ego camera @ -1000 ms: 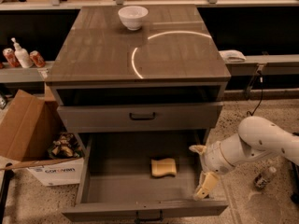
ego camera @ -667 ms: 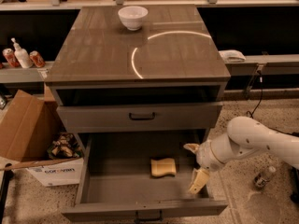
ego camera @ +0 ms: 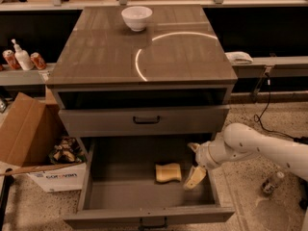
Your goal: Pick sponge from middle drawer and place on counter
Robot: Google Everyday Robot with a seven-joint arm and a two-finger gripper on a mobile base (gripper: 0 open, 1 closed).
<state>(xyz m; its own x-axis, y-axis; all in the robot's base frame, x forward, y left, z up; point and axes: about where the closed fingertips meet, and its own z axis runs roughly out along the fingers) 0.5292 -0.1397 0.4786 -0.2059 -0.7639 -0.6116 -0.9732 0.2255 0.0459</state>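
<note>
I logged one counter (ego camera: 96,57), glossy with a curved light streak. One middle drawer (ego camera: 120,191) stood pulled out beneath one shut drawer front (ego camera: 96,121). One white arm (ego camera: 260,146) reached in from the right. One cardboard box (ego camera: 24,134) stood on the floor at left. One white bowl (ego camera: 136,17) sat near the counter's back edge. One sponge (ego camera: 168,172) lay flat on the drawer floor, right of centre. One gripper (ego camera: 195,162) hung inside the drawer just right of the sponge, apart from it, fingers spread wide and empty. Against the frame before, the gripper had edged left toward the sponge; the sponge had not moved.
</note>
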